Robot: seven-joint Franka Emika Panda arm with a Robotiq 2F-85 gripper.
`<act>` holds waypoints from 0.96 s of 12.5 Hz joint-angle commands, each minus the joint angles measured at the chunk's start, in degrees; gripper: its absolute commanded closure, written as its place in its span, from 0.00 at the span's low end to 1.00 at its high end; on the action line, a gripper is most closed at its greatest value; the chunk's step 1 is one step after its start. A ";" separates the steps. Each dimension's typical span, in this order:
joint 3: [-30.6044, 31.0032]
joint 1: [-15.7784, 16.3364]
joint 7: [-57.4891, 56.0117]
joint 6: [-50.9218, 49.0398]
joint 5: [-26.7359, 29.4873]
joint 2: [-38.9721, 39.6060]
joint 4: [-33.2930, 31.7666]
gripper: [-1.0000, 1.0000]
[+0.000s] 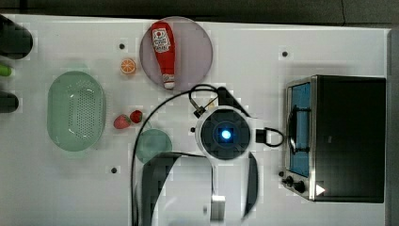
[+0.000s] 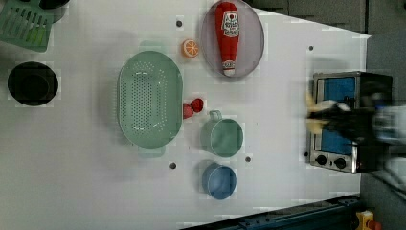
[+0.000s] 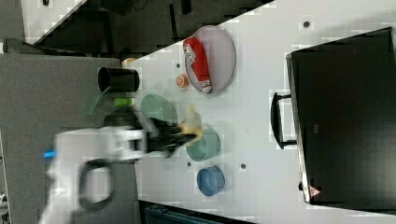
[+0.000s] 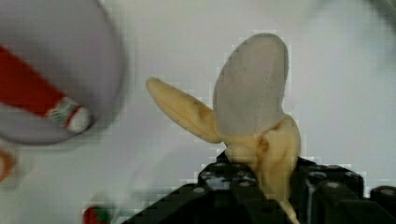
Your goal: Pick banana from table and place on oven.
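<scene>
Soft plush banana (image 4: 261, 140) is hanging light and floppy in my gripper (image 4: 261, 186), jaws pinching its base above the table (image 4: 345, 93), short of the oven (image 1: 350, 136), so I'm gripping firmly

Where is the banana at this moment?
The banana is off the table, held in the gripper. In the right view it hangs above the green cup, far from the oven.
</scene>
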 commanded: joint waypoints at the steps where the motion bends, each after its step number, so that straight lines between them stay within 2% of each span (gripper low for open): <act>1: 0.56 0.09 0.32 -14.38 -0.50 -5.32 9.06 0.73; 3: 0.51 -0.02 0.32 -21.95 -0.52 -5.74 15.39 0.73; 7: -4.14 -1.45 -2.17 -22.70 -0.70 -1.07 21.43 0.73; 12: -18.34 -3.07 -24.47 -19.86 -0.76 6.10 24.00 0.73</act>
